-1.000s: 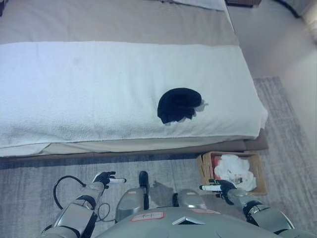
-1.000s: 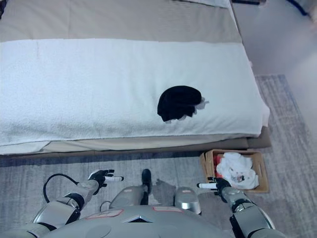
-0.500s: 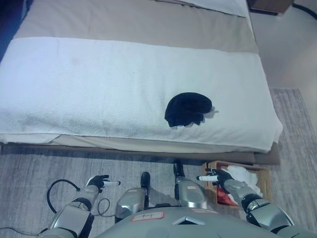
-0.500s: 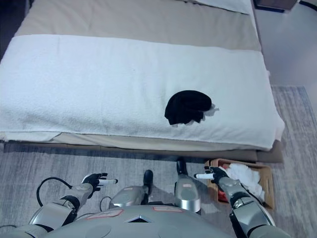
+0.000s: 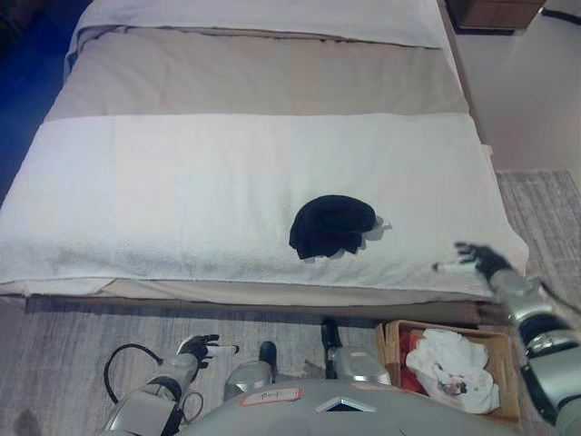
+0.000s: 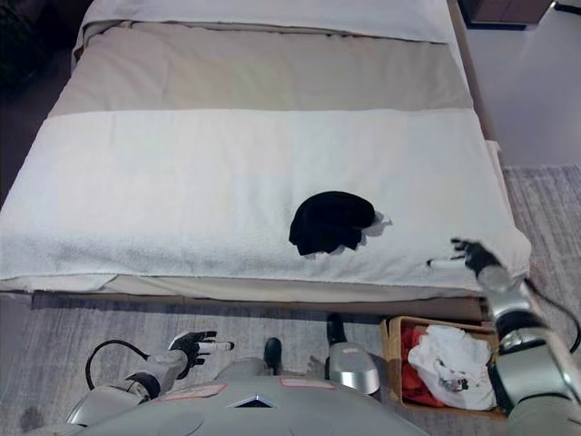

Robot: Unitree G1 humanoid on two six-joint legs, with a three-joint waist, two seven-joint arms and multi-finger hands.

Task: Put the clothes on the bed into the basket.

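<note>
Raised over the near right corner of the bed, the robot's right hand (image 6: 469, 255) is seen with dark fingers spread loosely and a white-tipped finger pointing toward the left; nothing is held in it, and it is well apart from the clothing. Low at the left, above the grey woven carpet (image 5: 64, 350), the robot's left hand (image 5: 200, 347) is held with its fingers relaxed and a white-tipped finger extended to the right, also empty. A wide bed (image 5: 272, 77) covered in beige sheeting fills the upper part of the scene, and a broad white terry blanket (image 6: 163, 191) is spread across its near half, hanging over the front edge. On that blanket, right of centre and near the front edge, a crumpled black garment (image 6: 330, 221) is lying in a rounded heap, with a small grey shadow showing at its right side. On the carpet below the bed's right end, a rectangular brown woven basket (image 5: 392, 338) is set. Inside it a bunched white garment (image 5: 451, 370) is seen, with a red garment (image 6: 414, 371) tucked beside it at the left.
</note>
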